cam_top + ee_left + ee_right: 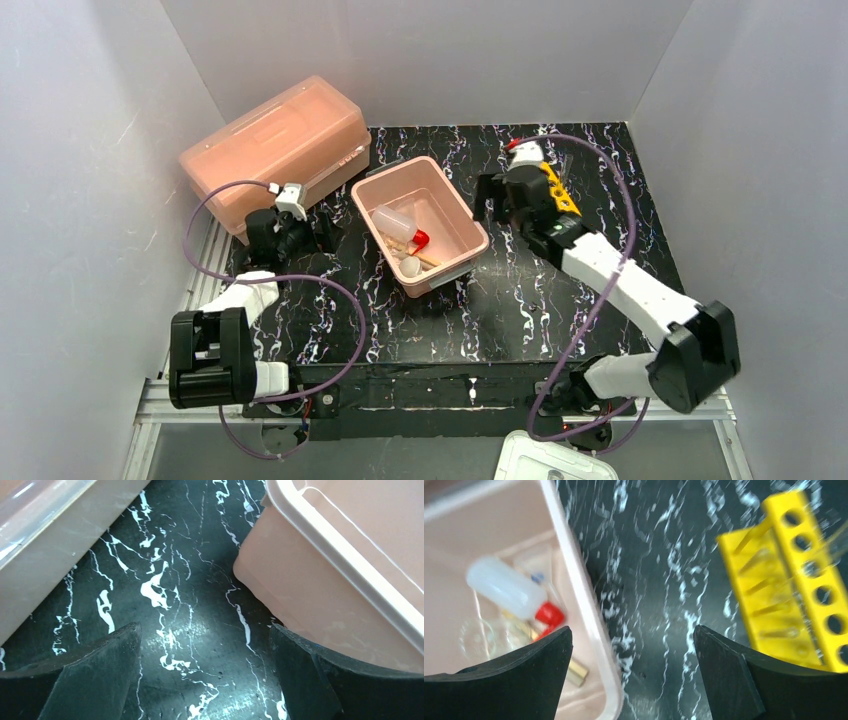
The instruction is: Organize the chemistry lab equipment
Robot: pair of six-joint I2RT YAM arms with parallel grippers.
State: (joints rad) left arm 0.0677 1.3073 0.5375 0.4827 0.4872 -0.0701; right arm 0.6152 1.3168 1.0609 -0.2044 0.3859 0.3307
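Note:
The white squeeze bottle with red spout (403, 226) lies in the pink tub (461, 212) with a white dish (411, 266) and wooden sticks. In the right wrist view the bottle (511, 590) lies with clear items and a stick (574, 670) in the tub (574, 580). The yellow holed rack (794, 580) with thin tubes lies to the right; from above it (558, 187) is half hidden by my right arm. My right gripper (492, 203) is open and empty between tub and rack (631, 645). My left gripper (300, 238) is open and empty above bare table (205, 640).
The large pink lidded box (275, 150) stands at the back left; its wall shows in the left wrist view (45, 555). The tub's outer wall (310, 595) is just right of my left gripper. White walls enclose the black marbled table (520, 300).

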